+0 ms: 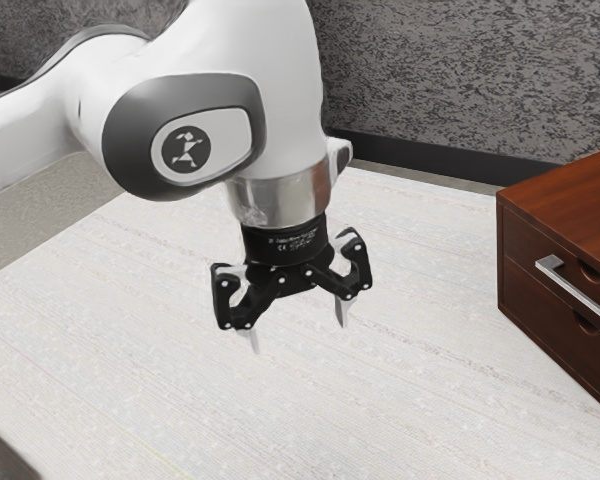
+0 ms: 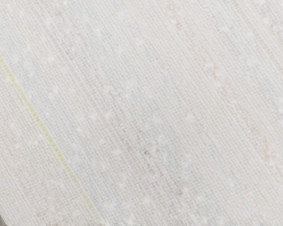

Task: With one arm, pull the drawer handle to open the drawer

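The pincer (image 1: 298,332) hangs over the bare worktop (image 1: 130,350), fingers apart and pointing down, holding nothing. The wrist view looks straight down on the pale worktop (image 2: 141,113) weave. The handle (image 1: 577,288), a silver bar, sits on the front of the top drawer (image 1: 525,240) of a dark wooden cabinet (image 1: 580,195) at the exterior view's right edge, well apart from the pincer. The drawer looks shut, its front flush with the cabinet face as far as can be told.

The step in hand is, I judge, the approach to the handle. To do it well, the arm (image 1: 180,110) should carry the pincer toward the exterior view's right and turn the hand so the fingers face the drawer front rather than the worktop. The fingers should stay apart until they straddle the bar, one above it and one below, near its middle so the pull does not twist the drawer. There looks to be a gap behind the bar for a finger to enter, and the tips should stop short of the wood. Only then close, and pull straight out along the drawer's run, away from the cabinet. A slanted pull could jam the drawer or let the bar slip.
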`<state>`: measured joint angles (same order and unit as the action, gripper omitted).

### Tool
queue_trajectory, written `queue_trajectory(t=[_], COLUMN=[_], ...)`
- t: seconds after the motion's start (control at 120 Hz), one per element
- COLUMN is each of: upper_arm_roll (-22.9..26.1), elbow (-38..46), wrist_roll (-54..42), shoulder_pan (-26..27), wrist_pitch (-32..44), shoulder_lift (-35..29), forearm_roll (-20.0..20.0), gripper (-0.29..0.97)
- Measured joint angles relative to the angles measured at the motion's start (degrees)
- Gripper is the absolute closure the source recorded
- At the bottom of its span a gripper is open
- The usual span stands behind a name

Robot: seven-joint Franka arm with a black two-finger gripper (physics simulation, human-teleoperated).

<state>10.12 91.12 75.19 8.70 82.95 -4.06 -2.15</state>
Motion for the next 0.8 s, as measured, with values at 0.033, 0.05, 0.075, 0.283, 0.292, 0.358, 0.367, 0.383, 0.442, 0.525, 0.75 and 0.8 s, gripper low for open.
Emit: queue_trajectory(t=[0.033,0.05,0.075,0.283,0.292,0.358,0.367,0.383,0.442,0.525,0.75,0.8], upper_arm_roll=[0.0,0.0,0.0,-5.3,-5.3,-5.6,-5.6,-5.6,-5.5,-5.4,-3.8,-3.6], elbow=[0.4,0.6,0.7,0.7,0.3,-2.8,-3.3,-4.2,-7.2,-9.0,-12.8,-13.8], wrist_roll=[0.8,1.1,1.7,5.5,5.6,6.7,6.8,7.0,7.6,8.2,9.5,9.8], shoulder_pan=[0.8,1.1,1.2,2.6,2.6,3.1,3.1,3.2,3.4,3.7,4.7,5.1], wrist_pitch=[0.6,0.9,1.3,2.6,2.6,3.3,3.6,4.1,5.9,8.5,15.7,16.7], shoulder_lift=[0.0,0.0,0.0,-0.6,-0.3,2.9,3.4,4.3,7.4,10.7,17.0,18.1], forearm_roll=[-0.2,-0.3,-0.4,-0.3,-0.2,0.3,0.3,0.4,0.7,1.0,1.2,1.3], gripper=[0.0,0.0,0.0,0.0,0.0,0.0,0.0,0.0,0.0,0.0,0.0,0.0])
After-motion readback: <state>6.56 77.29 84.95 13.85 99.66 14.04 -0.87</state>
